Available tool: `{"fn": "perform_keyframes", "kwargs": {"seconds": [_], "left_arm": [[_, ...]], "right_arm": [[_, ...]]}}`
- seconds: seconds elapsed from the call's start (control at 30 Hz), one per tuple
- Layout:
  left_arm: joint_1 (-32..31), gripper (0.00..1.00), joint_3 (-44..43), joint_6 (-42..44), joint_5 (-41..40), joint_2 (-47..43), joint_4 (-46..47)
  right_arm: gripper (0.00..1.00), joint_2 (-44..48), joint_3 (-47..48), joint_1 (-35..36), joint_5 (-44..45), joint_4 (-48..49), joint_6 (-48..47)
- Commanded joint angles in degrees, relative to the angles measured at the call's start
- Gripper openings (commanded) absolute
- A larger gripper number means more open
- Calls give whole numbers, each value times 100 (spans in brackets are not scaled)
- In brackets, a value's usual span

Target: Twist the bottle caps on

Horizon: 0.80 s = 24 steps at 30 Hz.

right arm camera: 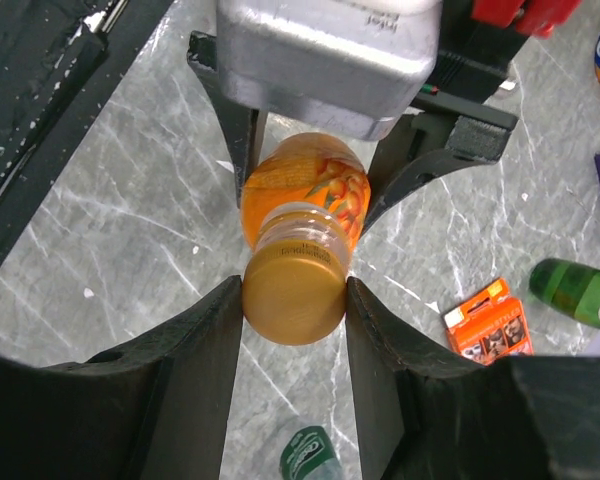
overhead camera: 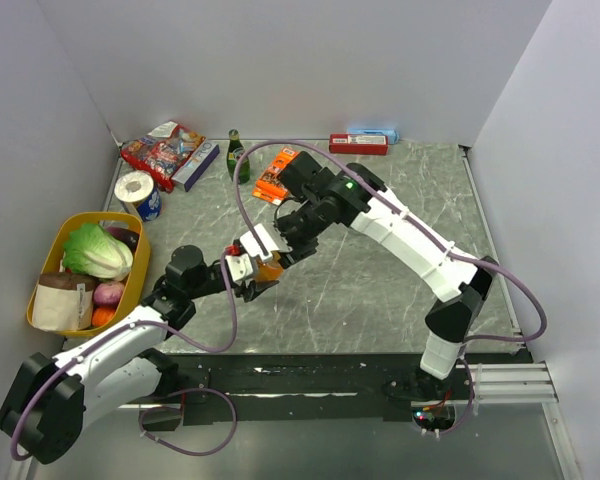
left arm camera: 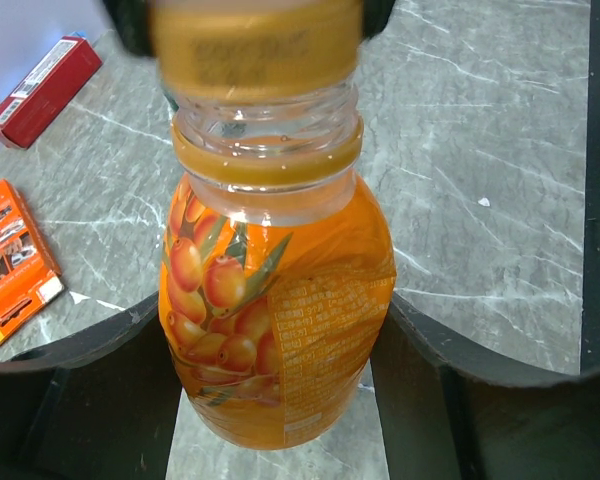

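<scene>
bottle [left arm camera: 280, 330] in left fingers [left arm camera: 110, 400], cap [right arm camera: 292, 285] pinched by right fingers [right arm camera: 190, 380]; orange packet [left arm camera: 10, 265] near.

Orange bottle [left arm camera: 280, 300] fills the centre, upright w/ fruit label, clamped btwn the two dark fingers [left arm camera: 90, 390] of the left gripper [left arm camera: 275, 345], which touch its sides at 7 and 5 o'clock. At 12 o'clock an orange-brown cap [left arm camera: 255, 45], blurred, sits over the clear threaded neck w/ dark shapes [left arm camera: 130, 30] either side at the top edge; can't tell how far it's on the threads. Grey marble table [left arm camera: 480, 200] behind, w/ red box [left arm camera: 42, 92] at 10 o'clock and orange pack [left arm camera: 10, 265] at 9 o'clock, both well apart from the bottle.
</scene>
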<state>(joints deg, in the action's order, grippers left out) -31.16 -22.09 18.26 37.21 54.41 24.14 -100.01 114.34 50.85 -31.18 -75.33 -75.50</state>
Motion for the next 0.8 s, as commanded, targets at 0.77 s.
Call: {"fn": "perform_keyframes", "kwargs": {"seconds": [0.77], "left_arm": [[-39, 1, 442, -1008, -1014, -36, 2243]], "right_arm": [[41, -984, 966, -145, 42, -500, 1582]]}}
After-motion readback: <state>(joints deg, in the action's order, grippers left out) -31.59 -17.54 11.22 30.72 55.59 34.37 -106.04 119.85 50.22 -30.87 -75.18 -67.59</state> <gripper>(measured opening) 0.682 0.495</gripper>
